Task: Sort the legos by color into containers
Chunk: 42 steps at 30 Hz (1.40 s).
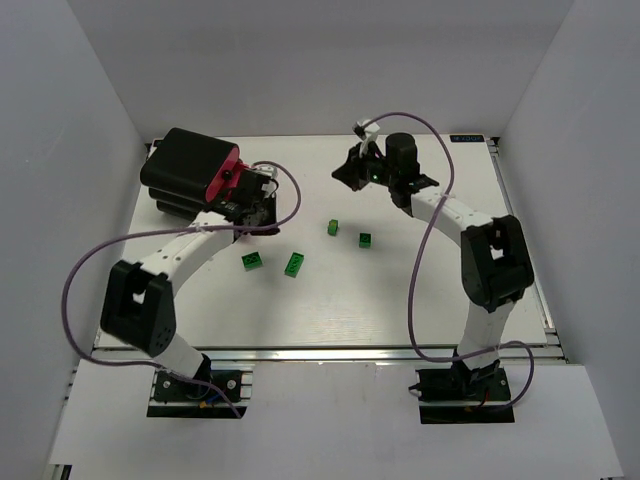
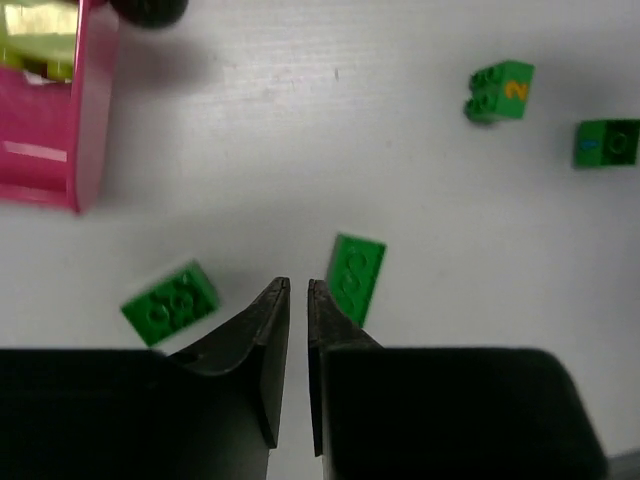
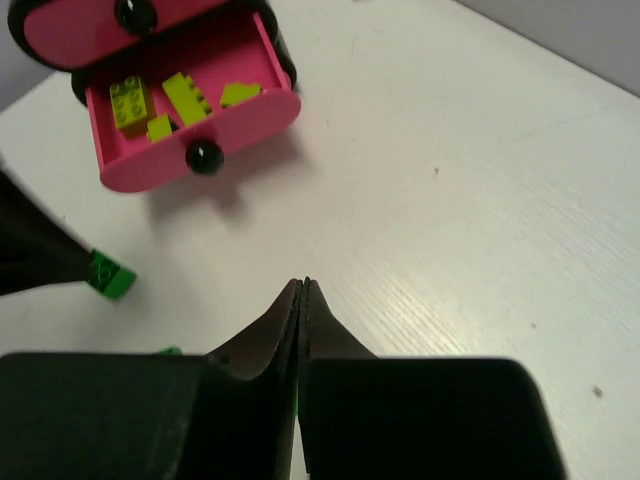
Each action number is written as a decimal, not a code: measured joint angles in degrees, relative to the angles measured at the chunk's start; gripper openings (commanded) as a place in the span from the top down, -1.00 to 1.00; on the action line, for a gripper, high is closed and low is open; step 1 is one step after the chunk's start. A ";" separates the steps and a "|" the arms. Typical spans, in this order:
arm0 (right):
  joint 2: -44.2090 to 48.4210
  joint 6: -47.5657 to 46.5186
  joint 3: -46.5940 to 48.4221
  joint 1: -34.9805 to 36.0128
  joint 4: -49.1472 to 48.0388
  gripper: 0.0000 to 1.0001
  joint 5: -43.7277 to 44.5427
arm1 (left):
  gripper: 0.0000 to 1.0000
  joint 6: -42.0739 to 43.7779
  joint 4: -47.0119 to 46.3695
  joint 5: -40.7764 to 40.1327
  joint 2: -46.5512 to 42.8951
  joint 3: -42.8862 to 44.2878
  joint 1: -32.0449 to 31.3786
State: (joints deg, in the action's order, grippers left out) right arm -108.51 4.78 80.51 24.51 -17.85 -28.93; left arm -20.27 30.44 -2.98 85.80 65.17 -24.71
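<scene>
Four dark green legos lie on the white table: two flat ones (image 1: 251, 261) (image 1: 295, 264) and two small blocks (image 1: 333, 227) (image 1: 366, 240). The left wrist view shows them too (image 2: 170, 302) (image 2: 356, 277) (image 2: 500, 90) (image 2: 606, 142). The black cabinet (image 1: 180, 165) stands at the back left. Its lower pink drawer (image 3: 230, 115) is pulled open and holds yellow-green legos (image 3: 130, 100). My left gripper (image 1: 258, 215) (image 2: 298, 285) hangs just before the drawer, jaws nearly together and empty, between the two flat legos. My right gripper (image 1: 345, 175) (image 3: 303, 284) is shut above bare table.
The upper pink drawer (image 3: 90, 35) with its black knob (image 3: 135, 12) is closed. White walls enclose the table on three sides. Purple cables loop from both arms over the table (image 1: 420, 300). One green lego (image 3: 108, 273) lies beside the left arm's dark tip.
</scene>
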 measured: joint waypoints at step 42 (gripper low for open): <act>12.48 -6.80 -10.73 -8.22 6.14 1.00 -5.66 | -0.96 11.08 -0.02 -37.18 28.94 20.09 -0.13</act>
State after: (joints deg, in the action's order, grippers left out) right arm -96.03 -2.02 69.78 16.29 -11.70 -34.59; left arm -9.19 30.41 -40.16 114.74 85.25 -24.84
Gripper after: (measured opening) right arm 0.012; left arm 0.979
